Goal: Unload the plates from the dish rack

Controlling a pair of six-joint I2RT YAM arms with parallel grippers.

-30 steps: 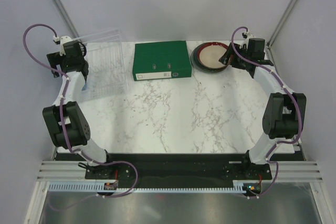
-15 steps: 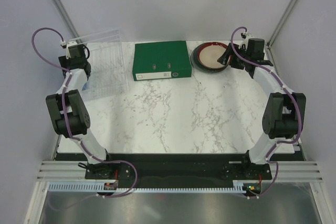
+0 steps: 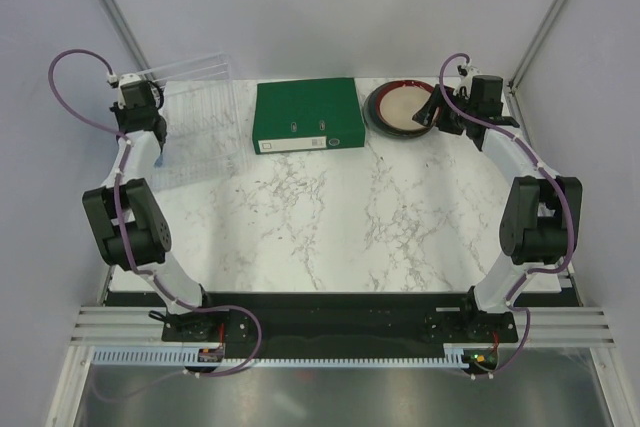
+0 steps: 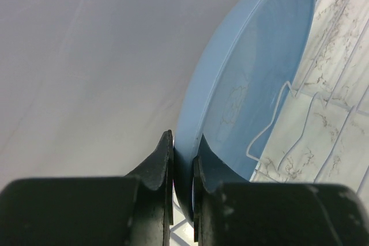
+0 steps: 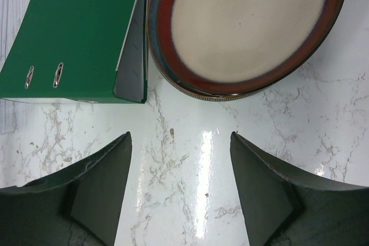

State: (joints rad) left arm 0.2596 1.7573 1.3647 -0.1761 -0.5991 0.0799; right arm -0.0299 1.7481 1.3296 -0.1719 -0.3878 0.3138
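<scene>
A: Top cam first. Where's everything?
B: Dish rack (image 3: 200,127) sits far left on the table (image 3: 330,217), green binder (image 3: 307,115) far centre, plate stack (image 3: 398,107) far right. Rack looks near bare from up there (it's see-through, so can't swear to it).
A: Left wrist cam?
B: Left gripper (image 4: 183,162) has its fingers pressed onto the rim of the light blue plate (image 4: 253,79), one each side. Plate stands on edge, tilted, w/ a rack wire crossing its lower face. Whether it's off the ribs yet, can't tell.
A: Right wrist?
B: Right gripper (image 5: 180,137) is spread wide, holding nothing, hovering on the near side of the stack. Red-brown plate w/ cream centre is on top. Other rims peek out underneath, exact no. unclear. Stack sits right up against the binder's right side; touching or not, can't say.
A: So, progress?
B: Mostly done, I'd judge. If that stack is three, the blue one is the last. Left to do: lift it clear of the wires, carry it across, set it down w/ the others.
</scene>
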